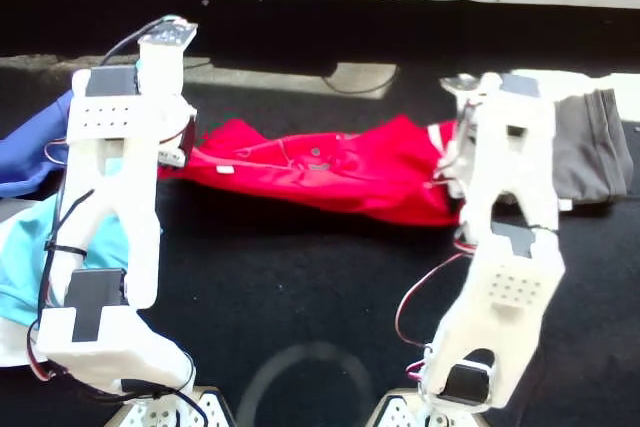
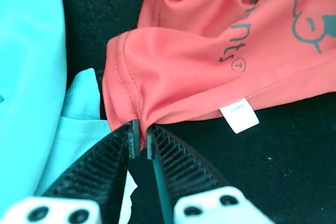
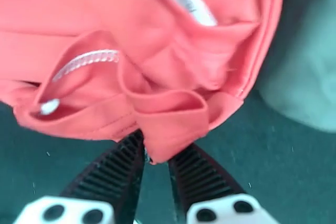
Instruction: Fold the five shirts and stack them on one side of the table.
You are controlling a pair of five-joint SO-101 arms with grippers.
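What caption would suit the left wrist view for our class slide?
Left tool shut on the hem of a red fabric shirt, beside a turquoise fabric shirt on the black table.

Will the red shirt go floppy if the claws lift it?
Probably floppy: the shirt lies wrinkled and bunched. Pinched at both ends by the left claw and right claw, its middle would likely sag. It looks thin, so likely light.

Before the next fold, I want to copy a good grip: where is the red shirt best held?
Grip the red shirt by the stitched hem at each end, coming from either side: it lies drawn out sideways on the table, and the left gripper and right gripper pinch those ends.
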